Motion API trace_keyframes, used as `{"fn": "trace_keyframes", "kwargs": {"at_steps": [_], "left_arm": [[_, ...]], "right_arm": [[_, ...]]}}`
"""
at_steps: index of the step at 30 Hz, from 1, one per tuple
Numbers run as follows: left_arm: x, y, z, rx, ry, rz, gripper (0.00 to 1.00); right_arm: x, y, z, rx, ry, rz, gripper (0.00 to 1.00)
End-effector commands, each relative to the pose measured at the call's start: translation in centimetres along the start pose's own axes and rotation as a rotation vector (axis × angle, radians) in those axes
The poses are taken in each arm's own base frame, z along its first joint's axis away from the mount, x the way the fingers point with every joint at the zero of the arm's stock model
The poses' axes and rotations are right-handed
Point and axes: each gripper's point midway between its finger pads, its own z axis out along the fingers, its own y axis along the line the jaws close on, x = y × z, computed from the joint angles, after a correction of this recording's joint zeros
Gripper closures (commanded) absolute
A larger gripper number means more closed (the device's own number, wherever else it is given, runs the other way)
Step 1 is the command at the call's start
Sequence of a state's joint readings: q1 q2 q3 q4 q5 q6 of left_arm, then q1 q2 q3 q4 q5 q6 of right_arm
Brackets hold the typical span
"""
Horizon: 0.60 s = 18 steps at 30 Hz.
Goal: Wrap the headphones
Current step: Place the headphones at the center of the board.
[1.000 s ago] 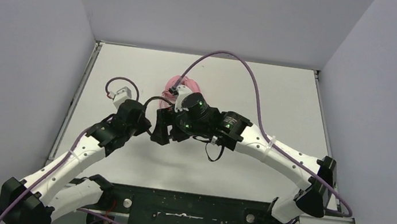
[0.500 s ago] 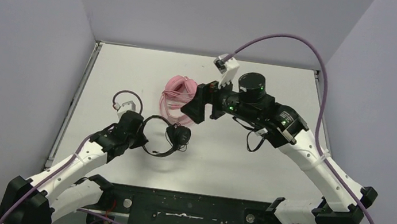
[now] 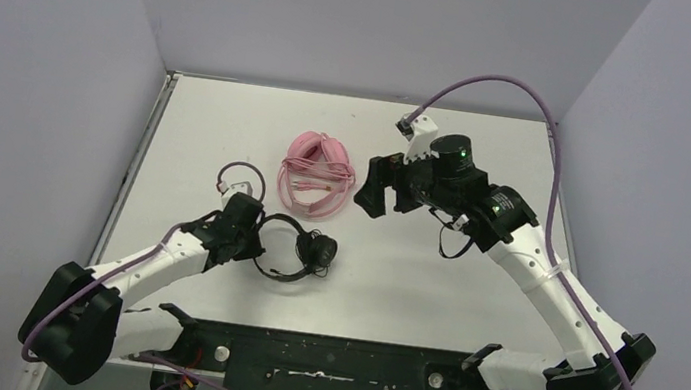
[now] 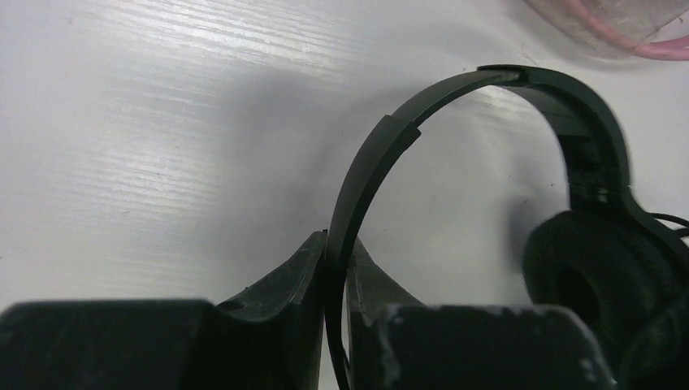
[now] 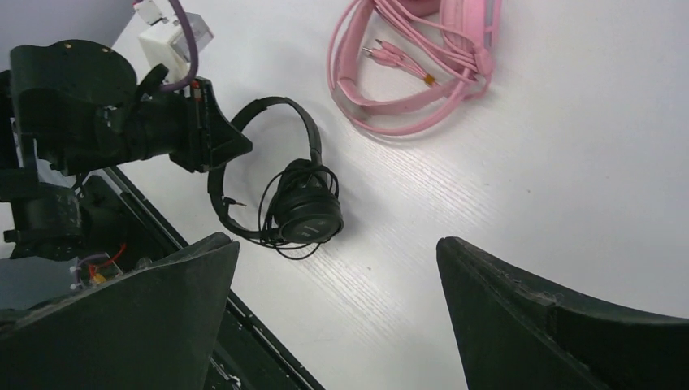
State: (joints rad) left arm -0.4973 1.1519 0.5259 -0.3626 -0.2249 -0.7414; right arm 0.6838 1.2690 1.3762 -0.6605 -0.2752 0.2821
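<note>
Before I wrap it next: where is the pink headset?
Top view: the pink headset lies centrally, just left of the open right hand and farther back than the black headset.

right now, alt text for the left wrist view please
The left claw is shut on the thin headband of the black headphones, which arches up and right to a padded ear cup. White table beneath; a bit of the pink headphones shows top right.
</note>
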Motion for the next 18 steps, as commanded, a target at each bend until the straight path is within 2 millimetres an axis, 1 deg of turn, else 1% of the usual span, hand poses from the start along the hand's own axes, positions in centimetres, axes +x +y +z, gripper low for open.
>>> {"fn": "trace_keyframes", "kwargs": {"at_steps": [1,4,7,10,13,16,18], "left_arm": [[-1.7,-2.2,0.1,0.079,-0.045,-0.006,0.86],[-1.3,-1.9,0.1,0.071,-0.042,-0.011,0.72],[-1.5,-1.7,-0.2,0.072,-0.050,-0.020,0.66],[-1.8,-1.5,-1.0,0.063,-0.056,-0.026,0.55],[-2.4,-1.1,-2.8,0.058,-0.077,-0.038,0.42],[-3.0,0.3,-5.2,0.021,-0.099,-0.046,0.24],[-4.0,1.1,-7.4,0.002,-0.139,-0.054,0.21]], "right_arm": [[-1.9,-1.5,-1.9,-0.018,-0.103,0.001,0.00],[-1.8,-2.7,-2.3,-0.008,-0.111,0.028,0.00],[-2.0,-3.7,-3.1,0.017,-0.130,0.035,0.00],[-2.4,-4.8,-4.1,0.063,-0.141,0.049,0.00],[-2.4,-6.8,-5.4,0.169,-0.137,0.059,0.00],[-2.7,-8.2,-7.2,0.251,-0.145,0.055,0.00],[-3.3,-8.8,-8.7,0.306,-0.172,0.036,0.00]]}}
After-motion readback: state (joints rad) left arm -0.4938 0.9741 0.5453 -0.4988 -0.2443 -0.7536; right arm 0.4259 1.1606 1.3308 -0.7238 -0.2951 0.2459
